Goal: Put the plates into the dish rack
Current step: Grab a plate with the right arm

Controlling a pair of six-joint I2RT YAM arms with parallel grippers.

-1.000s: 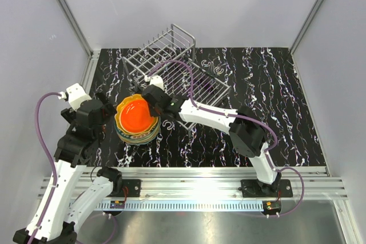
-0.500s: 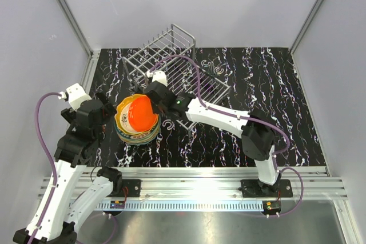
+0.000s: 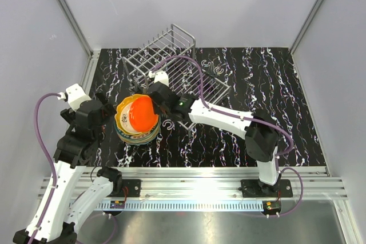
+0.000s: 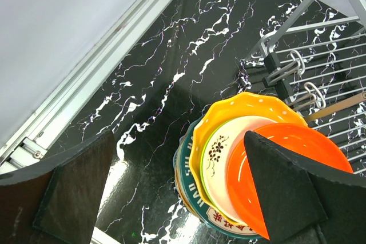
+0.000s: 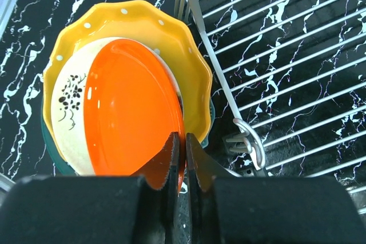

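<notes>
Pincer (image 5: 184, 143) tight on red-orange plate (image 5: 128, 112)

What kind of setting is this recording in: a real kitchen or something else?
Probably a lab robot cell, not a kitchen: bare panel walls, a marble-patterned table, and only a dish rack and plate stack, its red-orange plate in the right tool.

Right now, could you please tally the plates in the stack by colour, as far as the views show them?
Red-orange plate: 1
Cream floral plate: 1
Dotted yellow-orange plate: 1
Teal-rimmed white plate: 1
Total: 4 that can be told apart; further rims beneath them cannot be separated.
</notes>
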